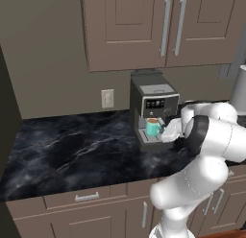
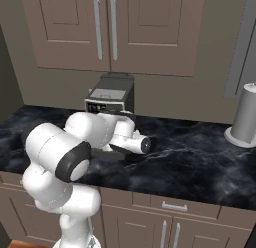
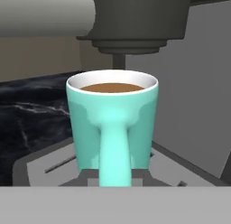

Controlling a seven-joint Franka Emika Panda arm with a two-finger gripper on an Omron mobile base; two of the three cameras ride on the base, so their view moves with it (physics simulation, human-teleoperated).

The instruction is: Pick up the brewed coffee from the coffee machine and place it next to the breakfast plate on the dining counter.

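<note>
Looking along the gripper, you face the teal mug (image 3: 113,123) of brown coffee — handle toward you — standing on the drip tray (image 3: 40,166) of the coffee machine (image 1: 153,107). The gripper (image 1: 169,131) sits just beside the mug; you cannot tell how wide its jaws stand.

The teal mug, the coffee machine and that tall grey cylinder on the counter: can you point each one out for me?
teal mug (image 3: 113,123), hand view, on its front wall above the handle.
coffee machine (image 1: 156,90), left base view, on its silver top.
tall grey cylinder (image 2: 246,114), right base view, on the middle of its side.
</note>
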